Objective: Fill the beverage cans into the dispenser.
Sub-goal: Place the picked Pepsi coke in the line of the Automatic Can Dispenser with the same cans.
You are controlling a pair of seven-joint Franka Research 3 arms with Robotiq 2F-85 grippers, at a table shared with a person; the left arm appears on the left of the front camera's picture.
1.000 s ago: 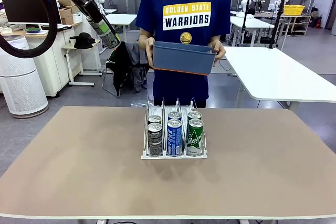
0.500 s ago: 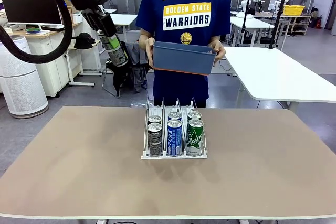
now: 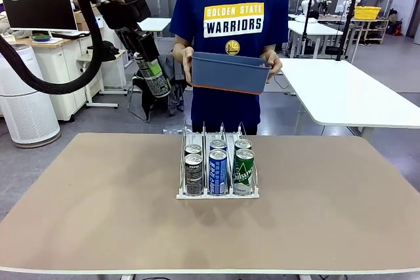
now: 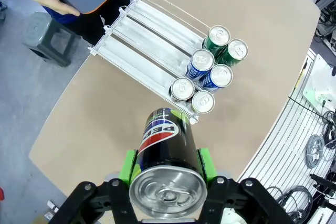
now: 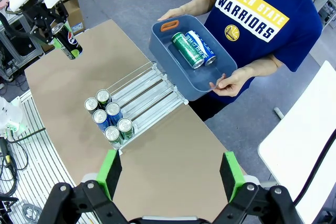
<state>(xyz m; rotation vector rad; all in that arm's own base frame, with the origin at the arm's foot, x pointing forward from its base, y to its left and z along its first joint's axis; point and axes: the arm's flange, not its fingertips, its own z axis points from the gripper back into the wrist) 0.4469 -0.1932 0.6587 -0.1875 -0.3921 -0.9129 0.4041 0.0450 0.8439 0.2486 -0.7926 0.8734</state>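
A dark Pepsi can (image 3: 152, 74) hangs tilted in the air, left of the person, with my left gripper (image 3: 148, 63) shut on it. The left wrist view shows that can (image 4: 167, 150) clamped between the green pads (image 4: 128, 167), high over the table. The clear three-lane dispenser (image 3: 217, 195) stands mid-table with two cans at the front of each lane: black (image 3: 193, 174), blue (image 3: 218, 171) and green (image 3: 243, 170). The lanes behind them (image 4: 142, 35) are bare. My right gripper (image 5: 170, 176) is open, high above the table.
Beyond the table's far edge a person holds a blue-grey tub (image 3: 230, 73) in both hands. Inside the tub (image 5: 220, 80) lie a green can (image 5: 185, 50) and a blue can (image 5: 202, 48). Bare tabletop (image 3: 98, 201) surrounds the dispenser on all sides.
My left arm has carried the Pepsi can rightward and downward, nearer the person and the dispenser's far end. The tub and the racked cans have stayed put.
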